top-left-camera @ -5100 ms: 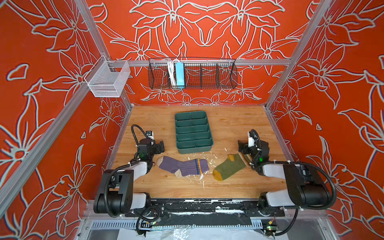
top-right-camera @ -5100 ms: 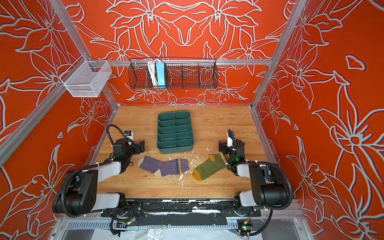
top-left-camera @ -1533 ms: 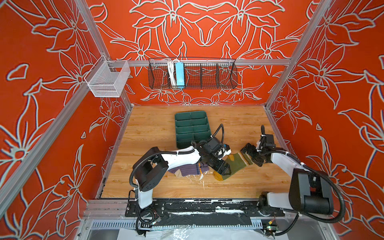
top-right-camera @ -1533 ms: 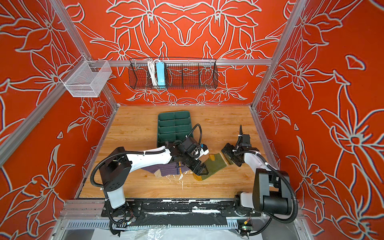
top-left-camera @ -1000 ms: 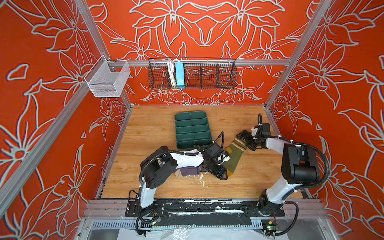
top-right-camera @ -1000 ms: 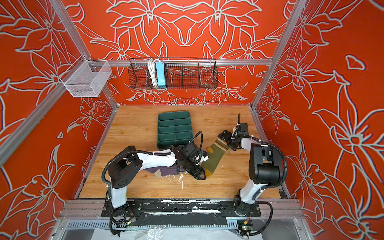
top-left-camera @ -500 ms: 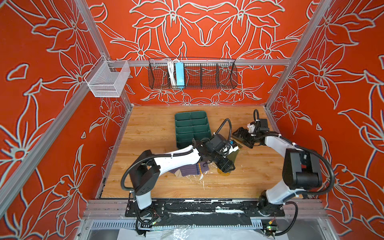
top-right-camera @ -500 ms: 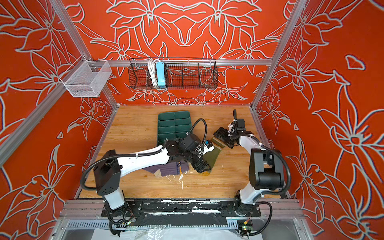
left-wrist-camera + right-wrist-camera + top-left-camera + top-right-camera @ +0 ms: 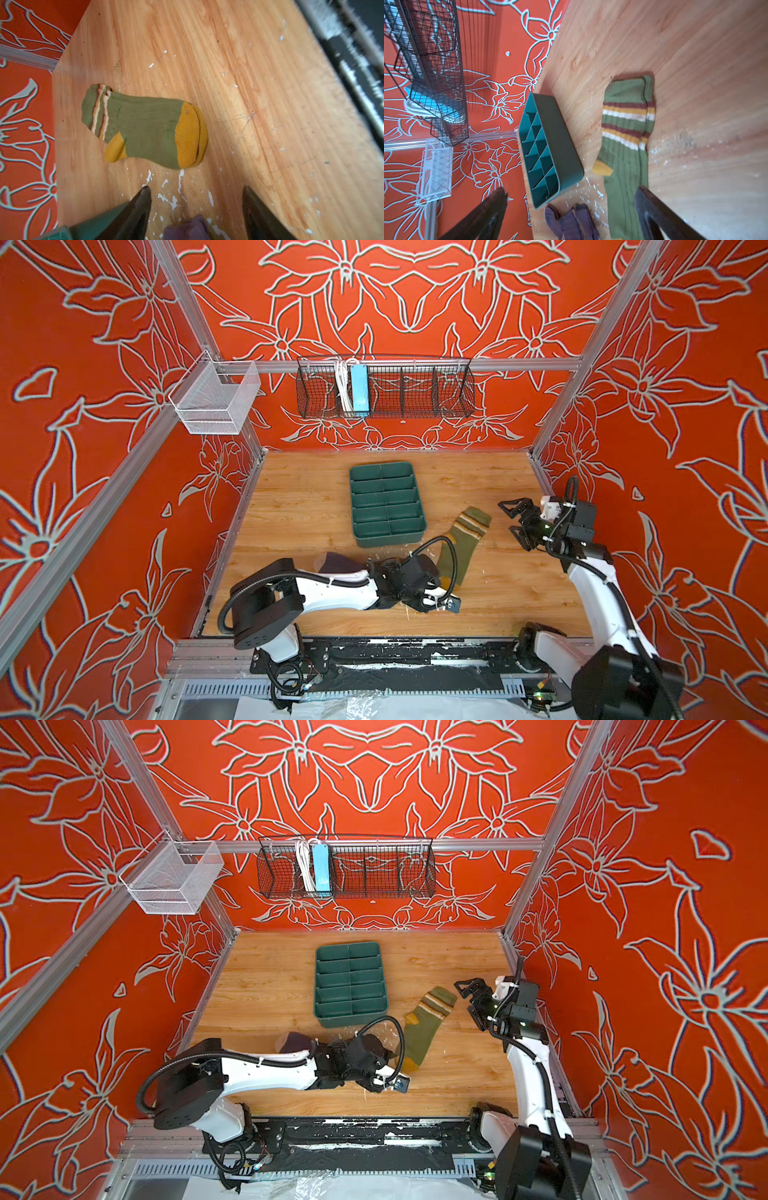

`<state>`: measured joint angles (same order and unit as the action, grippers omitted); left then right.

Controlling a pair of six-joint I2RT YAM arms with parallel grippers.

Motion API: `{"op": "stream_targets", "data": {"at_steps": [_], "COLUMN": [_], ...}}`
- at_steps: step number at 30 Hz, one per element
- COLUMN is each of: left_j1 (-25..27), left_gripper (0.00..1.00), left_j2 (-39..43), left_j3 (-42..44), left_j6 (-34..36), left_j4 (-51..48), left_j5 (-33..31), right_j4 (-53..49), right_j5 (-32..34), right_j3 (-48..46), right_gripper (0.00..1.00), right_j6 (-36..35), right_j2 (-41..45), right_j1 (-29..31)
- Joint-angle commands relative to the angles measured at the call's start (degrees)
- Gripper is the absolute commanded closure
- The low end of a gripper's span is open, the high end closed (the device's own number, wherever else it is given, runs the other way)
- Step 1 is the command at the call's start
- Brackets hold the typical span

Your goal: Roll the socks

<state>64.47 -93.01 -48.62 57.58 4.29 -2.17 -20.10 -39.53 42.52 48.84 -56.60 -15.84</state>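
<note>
The tray (image 9: 386, 506) is blocking the middle of the table (image 9: 299, 506); bare wood is lying open behind it and to its left. Off the tray's near right corner the green sock (image 9: 461, 541) is stretching frontward, narrowing that lane. In front of the tray the left arm (image 9: 332, 597) is lying crosswise over the purple sock (image 9: 338, 563), the left gripper (image 9: 195, 199) spread. Right of the tray, the right gripper (image 9: 513, 516) is standing wide open.

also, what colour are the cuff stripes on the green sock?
Maroon, mustard and white bands on the olive green sock, clearest in the right wrist view.
</note>
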Motion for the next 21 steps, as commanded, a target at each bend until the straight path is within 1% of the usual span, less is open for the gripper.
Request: {"op": "stream_targets", "data": {"at_steps": [1,3,4,6,12,16,21], "left_j1": [2.3,3.0,3.3,3.4,3.3,3.2,2.9], "left_gripper": [0.32,0.33,0.36,0.38,0.46,0.55,0.67], "left_j2": [-3.7,-6.2,-7.2,-8.9,-13.6,-15.6,-15.6], "left_j3": [0.5,-0.1,-0.8,-2.0,-3.9,-4.7,-4.8], "left_j6": [8.8,8.0,7.1,5.2,3.7,2.4,0.8], "left_j4": [13.0,15.4,15.2,15.1,15.3,14.5,11.7], "left_j5": [-6.4,-7.7,-7.6,-7.3,-7.7,-7.7,-7.2], "right_j4": [-3.5,-4.0,-4.3,-4.4,-5.8,-6.7,-8.8], "right_j5": [-1.1,-1.0,-1.0,-1.1,-1.4,-1.3,0.1], "right_j3": [-0.6,-1.0,-1.1,-1.3,0.1,0.9,1.6], "right_gripper": [0.02,0.02,0.02,0.02,0.02,0.02,0.02], "right_j6": [1.2,0.9,0.8,0.6,-0.7,-1.4,-3.2], "right_j2": [2.9,3.7,3.9,4.2,4.2,4.7,5.6], "right_j1": [-0.5,-0.5,-0.5,-0.6,-0.8,-0.9,-1.0]}}
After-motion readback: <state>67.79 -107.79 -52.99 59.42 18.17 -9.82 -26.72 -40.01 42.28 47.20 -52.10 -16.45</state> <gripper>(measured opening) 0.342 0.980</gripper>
